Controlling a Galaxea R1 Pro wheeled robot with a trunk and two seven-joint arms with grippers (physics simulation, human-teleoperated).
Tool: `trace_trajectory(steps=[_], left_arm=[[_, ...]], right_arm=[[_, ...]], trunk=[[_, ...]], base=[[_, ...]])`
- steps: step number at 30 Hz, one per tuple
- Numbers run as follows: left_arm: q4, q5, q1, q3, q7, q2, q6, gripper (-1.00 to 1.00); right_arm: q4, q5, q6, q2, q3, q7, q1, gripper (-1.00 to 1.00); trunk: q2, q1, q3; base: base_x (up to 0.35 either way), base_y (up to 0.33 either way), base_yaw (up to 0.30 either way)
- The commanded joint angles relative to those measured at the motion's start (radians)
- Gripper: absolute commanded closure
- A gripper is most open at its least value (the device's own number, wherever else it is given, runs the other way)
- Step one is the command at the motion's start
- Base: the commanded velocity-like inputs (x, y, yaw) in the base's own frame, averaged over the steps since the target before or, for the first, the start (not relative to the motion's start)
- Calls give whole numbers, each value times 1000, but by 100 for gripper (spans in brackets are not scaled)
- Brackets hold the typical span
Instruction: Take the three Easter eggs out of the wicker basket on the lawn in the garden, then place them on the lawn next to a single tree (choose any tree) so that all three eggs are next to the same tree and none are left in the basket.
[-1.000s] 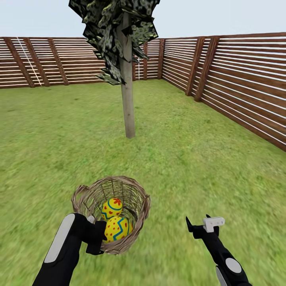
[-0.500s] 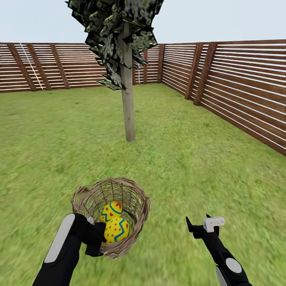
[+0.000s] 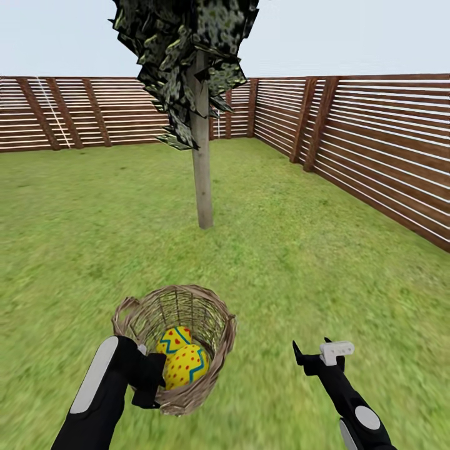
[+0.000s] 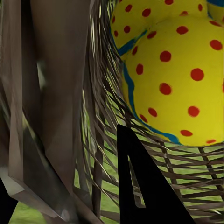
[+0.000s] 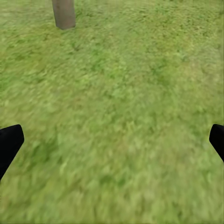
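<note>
While the left gripper (image 3: 149, 382) clamps the wicker basket (image 3: 215, 350), the right gripper (image 3: 310, 350) hangs wide apart.
Easter eggs (image 3: 185, 365) inside; tree (image 3: 202, 187) at 12 o'clock on the lawn (image 3: 312, 262).

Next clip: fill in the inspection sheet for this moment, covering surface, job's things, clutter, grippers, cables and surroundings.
Surface: lawn, mottled green grass, flat.
Job's things: wicker basket carried off the grass at its rim by the left gripper; two Easter eggs visible inside, a third cannot be made out. Tree stands ahead, bare trunk, dark foliage above.
Clutter: nothing seen.
Grippers: left shut on the basket rim, weave and eggs close in its wrist view; right gripper open and empty, fingertips spread over grass.
Cables: nothing seen.
Surroundings: brown slatted fence along the back and the right, pale sky above.
</note>
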Motion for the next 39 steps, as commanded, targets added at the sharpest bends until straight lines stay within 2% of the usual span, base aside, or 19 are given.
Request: trace_trajectory(steps=[1, 7, 10, 12, 19, 21, 24, 25, 26, 27, 31, 32, 34, 36, 39], left_arm=[[0, 2, -1, 2, 5, -1, 11, 100], [0, 2, -1, 2, 5, -1, 11, 100], [0, 2, -1, 2, 5, -1, 11, 100], [0, 1, -1, 2, 5, -1, 11, 100], [0, 1, -1, 2, 5, -1, 11, 100], [0, 2, -1, 2, 4, -2, 11, 100], [0, 1, -1, 2, 4, -3, 11, 100], [0, 1, -1, 2, 4, 0, 11, 100], [0, 1, -1, 2, 2, 1, 11, 100], [0, 0, -1, 2, 1, 2, 11, 100], [0, -1, -1, 2, 2, 2, 11, 100], [0, -1, -1, 2, 2, 2, 11, 100], [0, 1, -1, 2, 3, -2, 11, 100], [0, 1, -1, 2, 4, 1, 11, 100], [0, 1, -1, 2, 2, 2, 12, 100]], right_arm=[[0, -3, -1, -1, 1, 2, 0, -100], [3, 0, 2, -6, 0, 6, 0, -100], [9, 138, -2, -10, -15, 3, 0, -100], [10, 157, -3, -9, -26, 1, 0, -100], [22, 153, -8, -3, -25, 7, 0, -100], [70, 148, -9, -6, -27, 13, 0, -100], [94, 147, -10, -4, -22, 17, 0, -100], [152, 147, -15, -4, -21, 17, 0, -100], [226, 149, -57, -6, -21, 15, -2, -100], [252, 149, -90, -7, -21, 12, -6, -100], [269, 151, -107, -1, -19, 10, -8, -100], [299, 150, -108, -1, -20, 10, -8, -100], [413, 149, -207, -1, -22, 8, -8, -100], [437, 148, -224, -1, -23, 6, -8, -100], [530, 149, -285, 0, -18, 5, -8, -100]], trunk=[[7, -4, 4], [49, -27, 32], [70, -38, 46], [84, -46, 55], [133, -73, 86], [147, -81, 95], [168, -92, 109], [175, -96, 114], [182, -100, 118], [189, -104, 123], [217, -119, 139], [224, -123, 143], [238, -130, 151], [252, -138, 159], [273, -150, 170]], base=[[0, 0, 0], [0, 0, 0], [0, 0, 0], [0, 0, 0], [0, 0, 5], [0, 0, 0], [0, 0, 0], [0, 0, 0], [0, 0, 0], [0, 0, 0], [0, 0, 0], [0, 0, 0], [0, 0, 0], [0, 0, 0], [0, 0, 0]])
